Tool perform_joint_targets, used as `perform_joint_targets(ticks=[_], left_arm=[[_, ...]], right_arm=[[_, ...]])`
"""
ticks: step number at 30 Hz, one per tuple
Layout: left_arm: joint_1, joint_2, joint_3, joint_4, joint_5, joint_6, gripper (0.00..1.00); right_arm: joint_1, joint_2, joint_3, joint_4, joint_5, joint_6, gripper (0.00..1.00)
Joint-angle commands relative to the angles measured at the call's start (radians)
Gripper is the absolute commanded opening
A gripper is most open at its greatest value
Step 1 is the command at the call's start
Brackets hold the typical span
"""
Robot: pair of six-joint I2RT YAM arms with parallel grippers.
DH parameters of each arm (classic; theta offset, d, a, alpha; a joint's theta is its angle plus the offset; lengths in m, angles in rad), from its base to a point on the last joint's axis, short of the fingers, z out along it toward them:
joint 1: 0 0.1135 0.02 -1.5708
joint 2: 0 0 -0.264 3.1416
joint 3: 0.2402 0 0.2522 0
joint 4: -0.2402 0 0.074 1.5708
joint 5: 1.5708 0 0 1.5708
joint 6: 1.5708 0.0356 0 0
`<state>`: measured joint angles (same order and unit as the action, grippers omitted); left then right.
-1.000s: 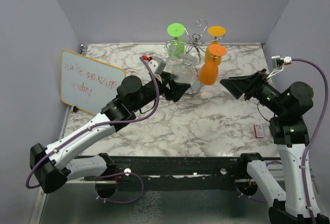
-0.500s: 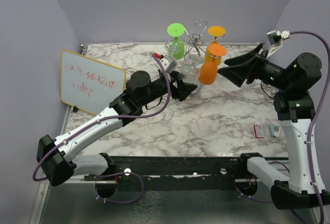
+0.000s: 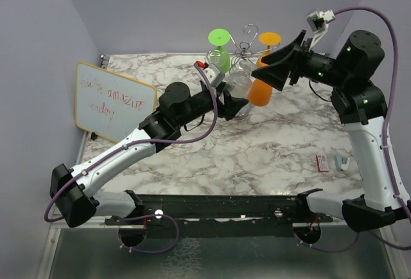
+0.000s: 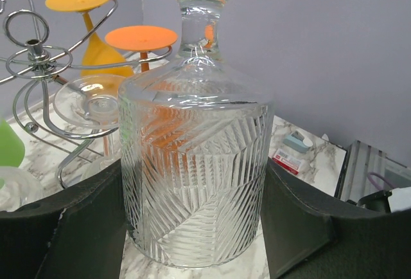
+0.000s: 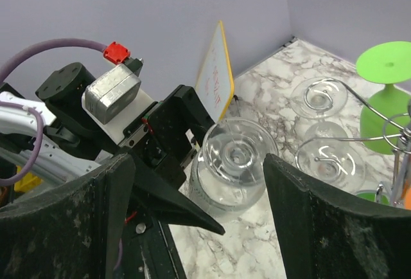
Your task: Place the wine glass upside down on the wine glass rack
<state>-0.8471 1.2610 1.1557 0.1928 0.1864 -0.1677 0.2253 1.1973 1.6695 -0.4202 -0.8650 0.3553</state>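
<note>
We see a big marble table [image 3: 257, 157]. The wine glass rack [image 3: 246, 47] stands at its far edge, in the middle, and we place everything else from that rack.

A whiteboard [image 3: 112, 102] with red writing leans well to the left of the rack.

The left gripper [image 3: 232, 104] reaches in just in front of the rack, a little to its left. Its two black fingers [image 4: 77, 227] press on both sides of the wine glass [image 4: 196, 163], so it is holding the glass.

The right gripper [image 3: 266, 69] hangs in the air close to the right side of the rack and points toward the wine glass. Its jaws are spread wide and nothing is in them.

The wine glass is clear, with slanted lines cut into it. It is upside down, with its round foot on top and its rim facing down, high above the table. It is just in front of the rack and not on it.

Other glasses hang upside down on the rack. There is a green glass [image 3: 219, 57] on its left side, orange glasses [image 3: 260, 89] on its right side, and clear glasses [image 5: 331, 160] in between.

Some small packets [image 3: 331, 162] lie well away from the rack, toward the near right of the table.
</note>
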Motion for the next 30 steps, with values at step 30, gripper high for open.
perform_joint_targets(ticks=[30], left_arm=[[0.026, -0.123, -0.149, 0.206, 0.112, 0.231, 0.00]], right_arm=[[0.248, 0.171, 0.162, -0.356, 0.258, -0.114, 0.70]])
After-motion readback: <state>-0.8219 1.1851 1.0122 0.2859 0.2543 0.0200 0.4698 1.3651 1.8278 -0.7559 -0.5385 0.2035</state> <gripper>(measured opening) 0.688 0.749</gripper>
